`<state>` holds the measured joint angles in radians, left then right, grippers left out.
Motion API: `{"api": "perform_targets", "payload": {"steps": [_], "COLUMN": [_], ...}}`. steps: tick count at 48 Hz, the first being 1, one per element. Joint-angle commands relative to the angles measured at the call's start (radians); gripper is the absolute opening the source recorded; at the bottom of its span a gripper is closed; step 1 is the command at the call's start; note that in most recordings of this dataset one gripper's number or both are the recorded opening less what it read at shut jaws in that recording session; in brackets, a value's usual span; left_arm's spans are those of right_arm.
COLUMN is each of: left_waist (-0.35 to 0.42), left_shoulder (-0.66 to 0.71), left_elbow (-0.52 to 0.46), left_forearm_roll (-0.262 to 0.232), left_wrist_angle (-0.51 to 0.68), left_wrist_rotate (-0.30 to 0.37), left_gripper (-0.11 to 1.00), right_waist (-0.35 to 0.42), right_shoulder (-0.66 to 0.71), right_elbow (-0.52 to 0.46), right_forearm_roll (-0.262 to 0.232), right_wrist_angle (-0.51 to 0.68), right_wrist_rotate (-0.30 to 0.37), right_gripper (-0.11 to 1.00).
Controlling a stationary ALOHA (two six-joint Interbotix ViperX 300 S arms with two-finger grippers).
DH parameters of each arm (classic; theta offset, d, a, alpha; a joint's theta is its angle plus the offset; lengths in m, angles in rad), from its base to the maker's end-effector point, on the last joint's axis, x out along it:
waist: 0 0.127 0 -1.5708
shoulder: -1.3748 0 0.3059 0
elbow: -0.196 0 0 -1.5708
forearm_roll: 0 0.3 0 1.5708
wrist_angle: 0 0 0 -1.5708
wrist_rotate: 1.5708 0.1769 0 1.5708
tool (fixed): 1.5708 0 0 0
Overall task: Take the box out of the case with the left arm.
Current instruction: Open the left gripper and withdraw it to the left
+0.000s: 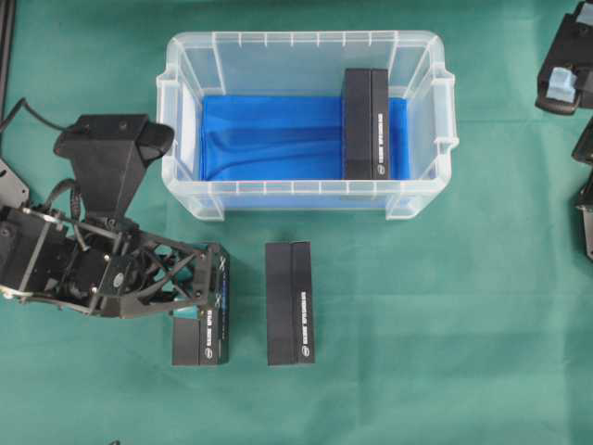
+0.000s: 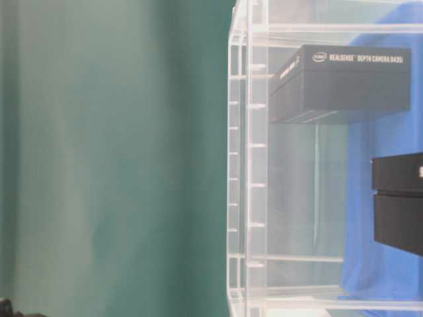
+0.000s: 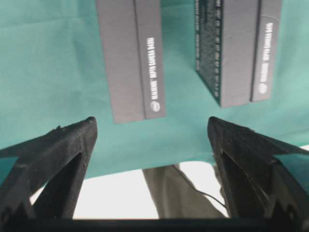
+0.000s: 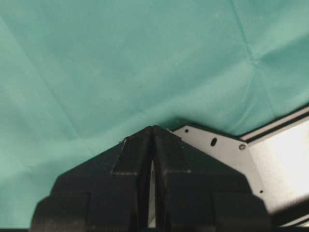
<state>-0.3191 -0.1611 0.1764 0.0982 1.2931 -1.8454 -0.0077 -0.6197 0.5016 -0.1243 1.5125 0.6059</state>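
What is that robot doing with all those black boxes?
It is taking boxes out of the clear case. One black box is in the case, lying on the blue cloth. Two more boxes lie outside on the green table cover. The left arm's tool is wide open and empty, above the outside box nearest it. The right tool is shut, off to the side.
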Motion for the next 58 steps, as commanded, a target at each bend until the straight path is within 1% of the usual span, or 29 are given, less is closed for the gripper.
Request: {"api": "perform_targets", "payload": {"steps": [1, 15, 27, 31, 35, 45, 52, 55, 58], "left_waist": [0.009, -0.009, -0.058, -0.064, -0.064, -0.044, 0.003, 0.043, 0.081], "left_shoulder": [-0.011, -0.071, -0.199, -0.241, -0.272, -0.299, -0.308, -0.319, -0.328], "left_elbow": [-0.025, 0.048, 0.158, 0.202, 0.224, 0.249, 0.25, 0.255, 0.258], "left_forearm_roll": [0.002, 0.0, 0.0, -0.002, -0.003, -0.002, -0.002, -0.003, -0.002], "left_wrist_angle": [0.0, 0.005, 0.018, 0.025, 0.025, 0.028, 0.052, 0.066, 0.075], "left_wrist_rotate": [0.005, 0.006, 0.003, 0.003, 0.003, 0.008, 0.014, 0.041, 0.092], "left_gripper": [0.91, 0.91, 0.91, 0.91, 0.91, 0.91, 0.91, 0.91, 0.91], "right_waist": [0.0, 0.0, 0.0, 0.0, 0.0, 0.0, 0.0, 0.0, 0.0], "right_shoulder": [0.003, 0.002, 0.003, 0.003, 0.003, 0.003, 0.003, 0.002, 0.003], "right_elbow": [-0.011, -0.012, -0.012, -0.011, -0.011, -0.011, -0.011, -0.011, -0.011], "right_forearm_roll": [-0.003, -0.003, -0.003, -0.003, -0.003, -0.003, -0.003, -0.003, -0.003], "right_wrist_angle": [-0.006, -0.006, -0.008, -0.008, -0.008, -0.008, -0.008, -0.008, -0.008], "right_wrist_rotate": [0.0, 0.002, 0.002, 0.002, 0.002, 0.0, 0.0, 0.0, 0.0], "right_gripper": [0.0, 0.0, 0.0, 0.0, 0.0, 0.0, 0.0, 0.0, 0.0]}}
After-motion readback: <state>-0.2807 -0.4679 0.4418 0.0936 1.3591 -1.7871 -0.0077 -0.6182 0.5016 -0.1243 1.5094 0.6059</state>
